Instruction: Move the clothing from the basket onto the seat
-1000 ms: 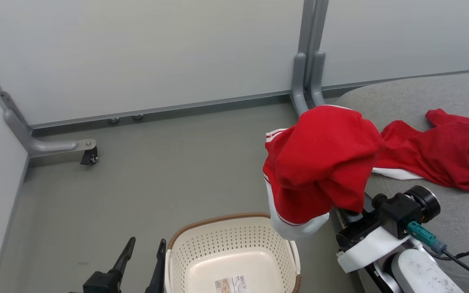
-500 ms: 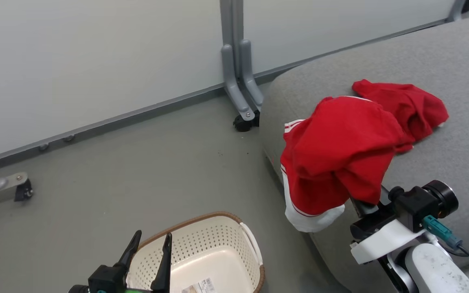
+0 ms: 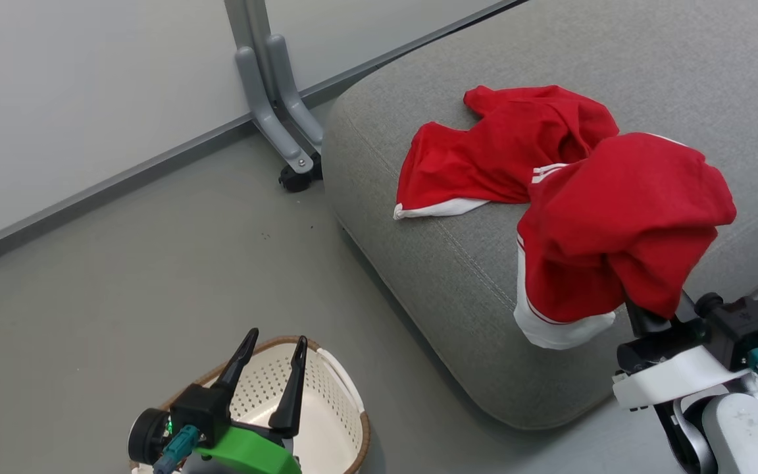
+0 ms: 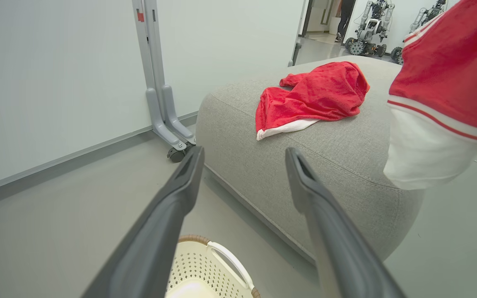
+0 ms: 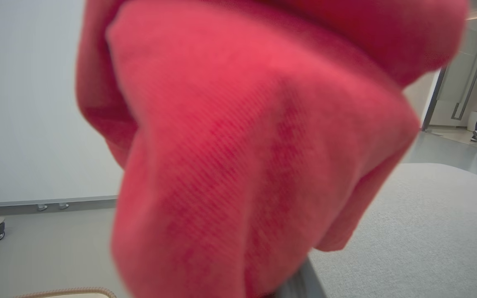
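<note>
**Red garment held over seat corner, basket on floor**

The right gripper (image 3: 645,319) holds the striped garment (image 3: 616,217), which is bunched over its closed fingers. The garment's white-banded hem hangs above the near corner of the grey seat (image 3: 431,263). The second garment (image 3: 504,151) lies crumpled on the seat's top, apart from the raised one. The left gripper (image 3: 277,339) hovers with its jaws spread wide and nothing between them, above the basket (image 3: 329,401), which stands on the floor (image 3: 122,263) beside the seat.

Head view high, facing down; left wrist low — both share seat (image 3: 458,283)
</note>
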Robot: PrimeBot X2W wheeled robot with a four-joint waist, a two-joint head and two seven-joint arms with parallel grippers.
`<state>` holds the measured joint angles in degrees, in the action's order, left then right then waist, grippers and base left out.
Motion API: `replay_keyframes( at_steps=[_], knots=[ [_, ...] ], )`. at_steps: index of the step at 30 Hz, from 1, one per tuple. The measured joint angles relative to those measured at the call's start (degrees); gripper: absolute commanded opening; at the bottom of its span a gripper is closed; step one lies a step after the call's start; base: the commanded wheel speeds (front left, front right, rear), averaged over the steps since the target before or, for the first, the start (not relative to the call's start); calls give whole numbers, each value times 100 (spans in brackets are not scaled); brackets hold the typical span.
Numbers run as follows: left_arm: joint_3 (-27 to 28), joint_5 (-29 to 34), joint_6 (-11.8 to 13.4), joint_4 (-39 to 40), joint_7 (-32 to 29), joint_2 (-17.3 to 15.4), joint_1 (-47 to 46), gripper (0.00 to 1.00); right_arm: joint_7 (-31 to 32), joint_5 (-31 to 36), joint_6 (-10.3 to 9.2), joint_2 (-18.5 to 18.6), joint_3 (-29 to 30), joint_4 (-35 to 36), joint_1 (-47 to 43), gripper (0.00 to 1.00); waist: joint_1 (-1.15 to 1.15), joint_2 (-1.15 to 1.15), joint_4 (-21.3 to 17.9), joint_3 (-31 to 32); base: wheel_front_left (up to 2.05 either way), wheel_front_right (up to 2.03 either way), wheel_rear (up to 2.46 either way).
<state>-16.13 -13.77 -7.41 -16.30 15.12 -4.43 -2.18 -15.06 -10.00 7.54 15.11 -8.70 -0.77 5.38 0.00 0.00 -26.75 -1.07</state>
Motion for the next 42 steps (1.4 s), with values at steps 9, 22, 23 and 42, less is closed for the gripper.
replay_keyframes(
  at_steps=[9,22,23,42],
  knots=[
    [-155,-77,0,-122,1,-92,-289,100,0,111,0,-193,439,177,-302,0,0,0,-222,-312,0,0,0],
    [-363,-115,0,-230,1,-190,-394,100,0,171,-1,-200,515,202,-291,0,0,0,-273,-382,0,0,0],
    [-349,-115,0,-221,1,-189,-394,100,0,183,-1,-178,500,182,-263,0,0,0,-273,-388,0,0,0],
    [-111,235,0,535,1,-639,-400,100,0,84,0,319,52,-582,2381,0,0,0,-346,-1207,0,0,0]
  ],
)
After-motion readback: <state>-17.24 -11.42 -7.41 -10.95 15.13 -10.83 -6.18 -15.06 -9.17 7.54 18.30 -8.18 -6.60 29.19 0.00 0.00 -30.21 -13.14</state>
